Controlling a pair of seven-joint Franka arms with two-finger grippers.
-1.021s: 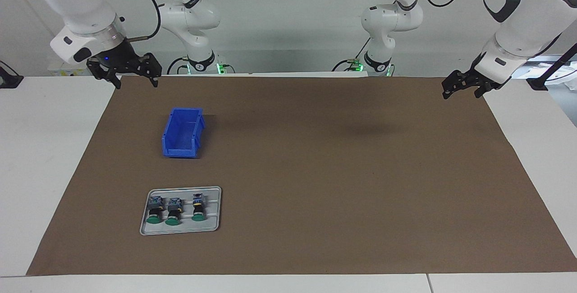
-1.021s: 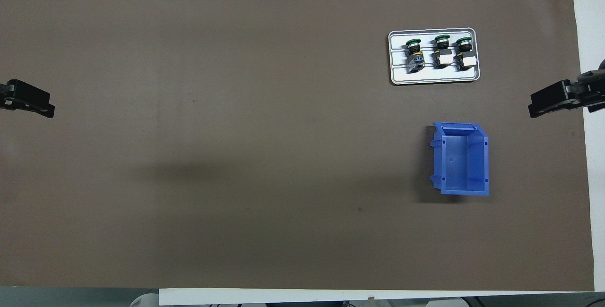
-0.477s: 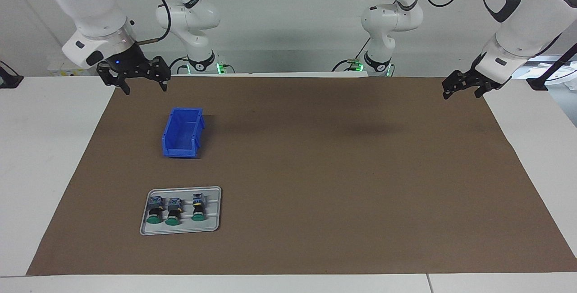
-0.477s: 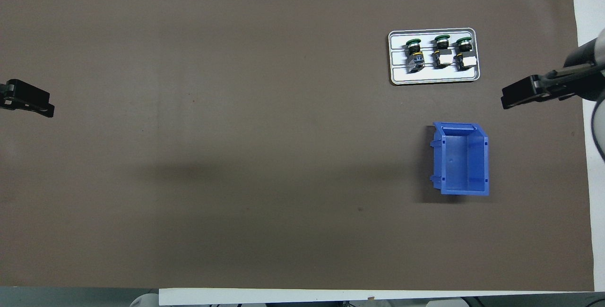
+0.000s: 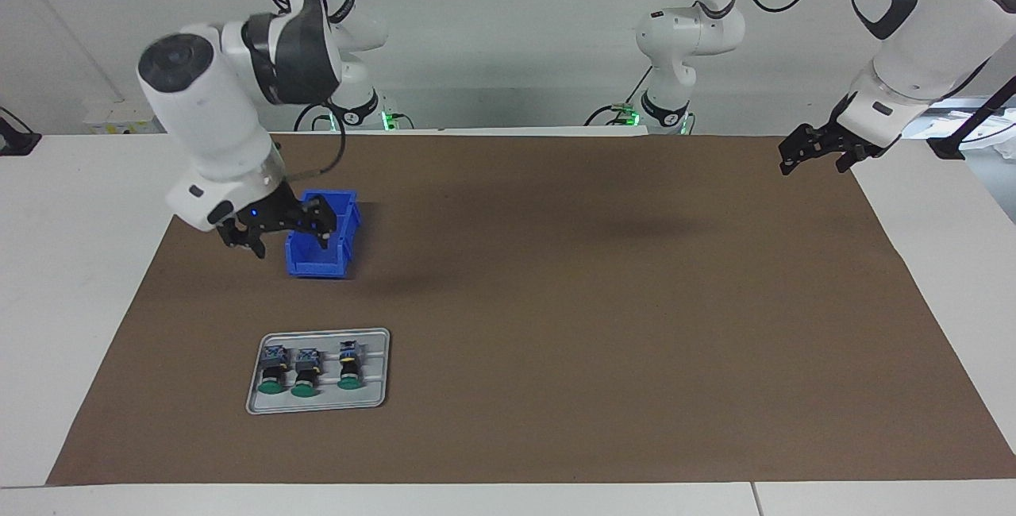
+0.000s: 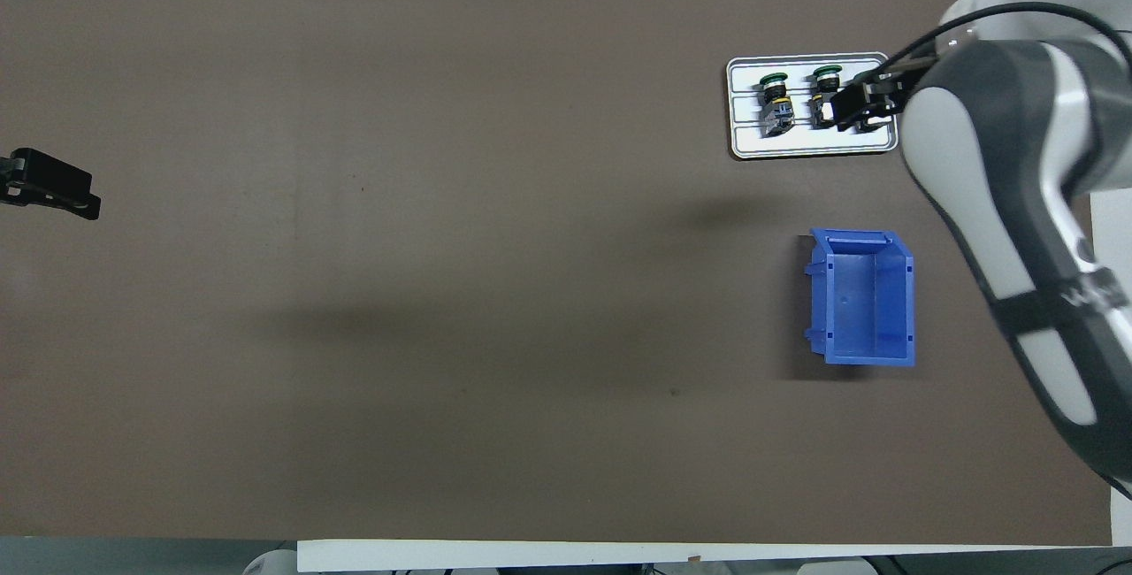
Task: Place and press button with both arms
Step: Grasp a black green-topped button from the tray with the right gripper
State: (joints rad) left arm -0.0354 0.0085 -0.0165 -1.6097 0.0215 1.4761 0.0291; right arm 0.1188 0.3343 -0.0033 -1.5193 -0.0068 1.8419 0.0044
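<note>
The right gripper (image 5: 287,244) hung in the air with its fingers spread and nothing between them. In the facing view it was raised over the mat (image 5: 556,302), just beside the blue bin (image 5: 321,234) on the side toward the right arm's end of the table, its near finger (image 5: 322,232) passing in front of the bin's wall. From above, the same gripper (image 6: 862,106) covered the end of the tray (image 6: 809,146) toward the right arm's end of the table, hiding one of the three buttons there; it touched none of them.

The buttons lay in a row on that grey tray, below the right gripper and farther from the robots than the bin. Each lay on its side, green cap pointing away from the robots. The button (image 5: 303,373) in the middle of the row sat between its two neighbours, apart from both.

The left gripper (image 5: 817,155) waited, fingers spread and empty, over the mat's edge at the left arm's end of the table, well apart from tray and bin
</note>
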